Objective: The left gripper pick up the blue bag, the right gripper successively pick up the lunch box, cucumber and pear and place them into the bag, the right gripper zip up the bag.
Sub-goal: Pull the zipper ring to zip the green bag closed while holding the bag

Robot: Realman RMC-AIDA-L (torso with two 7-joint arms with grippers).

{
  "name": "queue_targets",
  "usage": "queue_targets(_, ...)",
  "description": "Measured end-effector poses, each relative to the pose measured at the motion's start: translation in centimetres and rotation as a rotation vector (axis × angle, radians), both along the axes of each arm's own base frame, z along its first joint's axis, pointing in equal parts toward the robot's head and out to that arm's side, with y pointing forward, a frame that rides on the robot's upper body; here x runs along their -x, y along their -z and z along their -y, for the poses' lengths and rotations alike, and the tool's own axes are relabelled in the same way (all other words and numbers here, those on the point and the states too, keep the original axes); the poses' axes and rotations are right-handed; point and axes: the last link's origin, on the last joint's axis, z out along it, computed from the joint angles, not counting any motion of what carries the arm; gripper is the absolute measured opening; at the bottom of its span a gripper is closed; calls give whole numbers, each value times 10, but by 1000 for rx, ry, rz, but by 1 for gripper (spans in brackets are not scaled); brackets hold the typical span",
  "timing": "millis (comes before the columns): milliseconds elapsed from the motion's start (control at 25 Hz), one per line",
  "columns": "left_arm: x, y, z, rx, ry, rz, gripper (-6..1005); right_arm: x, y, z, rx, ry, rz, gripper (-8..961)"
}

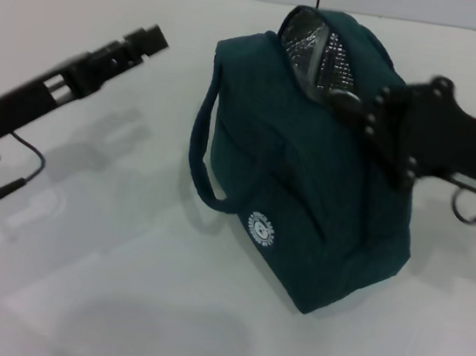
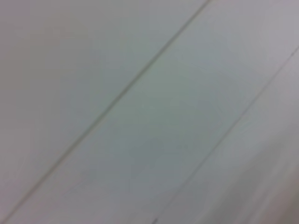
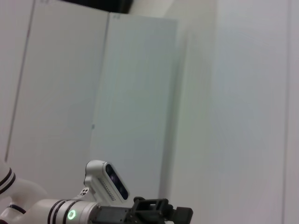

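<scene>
**Blue bag stands on the tabletop, right gripper at its mouth**

The blue bag, soft dark teal fabric, stands upright at the middle of the white tabletop, its long axis running from the far left toward the near right. Its mouth gapes at the far top, showing quilted silver foil lining. One loop handle hangs down its left side beside a round white logo.

The right gripper reaches in from the right, its black fingers at the mouth's rim; whether they are clenched or released, I cannot tell.

The left gripper hovers well apart on the left, grasping nothing; I cannot tell how its fingers stand.
</scene>
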Motion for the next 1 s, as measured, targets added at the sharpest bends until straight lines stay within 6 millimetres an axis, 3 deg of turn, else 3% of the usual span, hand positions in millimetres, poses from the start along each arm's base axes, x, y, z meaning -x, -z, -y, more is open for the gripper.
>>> queue_targets(200,7,-12,3,-52,-14,-4,799,33,9,-20,-4,-56,18,8)
queue_targets(400,14,-23,8,-108,-27,-23,859,62,15,-36,-26,-87,31,9)
queue_targets(760,19,-24,14,-127,-47,-25,895,69,34,-25,31,-146,92,10)
queue_targets(1000,19,-24,21,-110,-19,-33,895,69,35,-25,28,-146,103,11)
